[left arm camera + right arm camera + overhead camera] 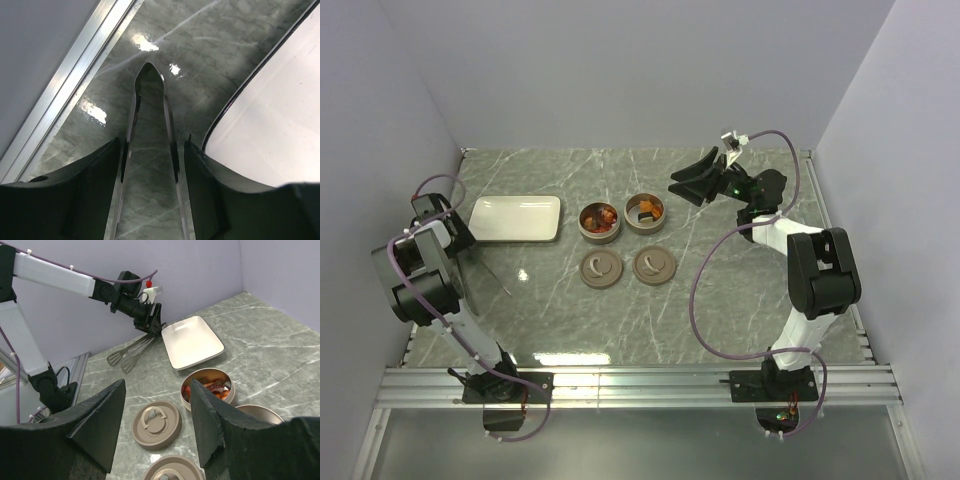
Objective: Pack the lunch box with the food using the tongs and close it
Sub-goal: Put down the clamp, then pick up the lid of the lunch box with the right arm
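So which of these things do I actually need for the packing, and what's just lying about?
Needed:
- tongs
- left tin and right tin, both open
- food already in the tins
- left lid and right lid, lying in front of the tins

Lying about:
- white plate, nothing on it

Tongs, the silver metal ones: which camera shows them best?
Right wrist: silver metal tongs seen except for the joined end, both flat tips visible. Left wrist crops the tongs to two close-up arms. Top external shows the tongs only as a thin sliver.
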Available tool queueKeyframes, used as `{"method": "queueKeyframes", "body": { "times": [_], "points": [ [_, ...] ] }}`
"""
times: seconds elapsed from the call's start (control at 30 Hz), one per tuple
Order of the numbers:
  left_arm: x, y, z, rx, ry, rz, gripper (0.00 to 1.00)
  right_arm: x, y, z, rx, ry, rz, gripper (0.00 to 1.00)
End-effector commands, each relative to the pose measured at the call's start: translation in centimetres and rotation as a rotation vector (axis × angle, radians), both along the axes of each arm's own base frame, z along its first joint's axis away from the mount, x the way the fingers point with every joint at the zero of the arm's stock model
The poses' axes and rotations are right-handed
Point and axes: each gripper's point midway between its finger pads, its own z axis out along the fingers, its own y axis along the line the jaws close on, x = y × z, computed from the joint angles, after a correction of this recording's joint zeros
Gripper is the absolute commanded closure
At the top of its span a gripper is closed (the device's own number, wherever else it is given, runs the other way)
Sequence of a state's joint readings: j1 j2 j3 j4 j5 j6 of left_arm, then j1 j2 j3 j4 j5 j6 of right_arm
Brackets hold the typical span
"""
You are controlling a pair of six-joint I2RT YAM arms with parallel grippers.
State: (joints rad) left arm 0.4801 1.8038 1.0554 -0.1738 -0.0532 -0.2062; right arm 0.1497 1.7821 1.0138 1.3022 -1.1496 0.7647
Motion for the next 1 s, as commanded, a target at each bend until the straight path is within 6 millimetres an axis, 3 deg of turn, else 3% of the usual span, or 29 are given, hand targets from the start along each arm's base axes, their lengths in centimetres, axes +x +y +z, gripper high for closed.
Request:
{"method": "queueKeyframes", "body": {
  "times": [0.0,0.3,0.33,0.57,0.67,0.77,0.87,0.9,0.97],
  "points": [
    [0.1,0.4,0.6,0.001,0.009,0.033,0.39,-2.2,-0.6,5.3,0.054,-0.370,-0.009,0.38],
    [-1.0,1.4,3.5,0.068,-0.013,0.096,0.33,-1.9,-0.5,5.2,0.053,-0.359,-0.003,0.38],
    [-0.9,1.3,4.1,0.072,-0.027,0.099,0.26,-1.8,-0.5,5.2,0.053,-0.355,-0.002,0.38],
    [-0.8,0.9,7.9,0.098,-0.144,0.105,0.10,-1.7,-0.3,5.2,0.060,-0.337,0.013,0.38],
    [-0.9,0.3,10.7,0.145,-0.212,0.100,0.01,-1.7,-0.3,5.0,0.061,-0.330,0.014,0.38],
    [-0.7,-0.7,12.8,0.195,-0.259,0.084,0.01,-1.6,-0.3,4.9,0.059,-0.320,0.011,0.38],
    [-1.0,-1.6,16.1,0.264,-0.334,0.083,0.01,-1.6,-0.3,4.9,0.059,-0.313,0.005,0.38],
    [-0.9,-2.7,18.5,0.292,-0.404,0.061,0.01,-1.5,-0.2,4.8,0.057,-0.305,0.003,0.38],
    [-1.1,-4.2,20.3,0.312,-0.470,0.032,0.01,-1.5,-0.3,4.8,0.058,-0.298,-0.005,0.38]
  ]
}}
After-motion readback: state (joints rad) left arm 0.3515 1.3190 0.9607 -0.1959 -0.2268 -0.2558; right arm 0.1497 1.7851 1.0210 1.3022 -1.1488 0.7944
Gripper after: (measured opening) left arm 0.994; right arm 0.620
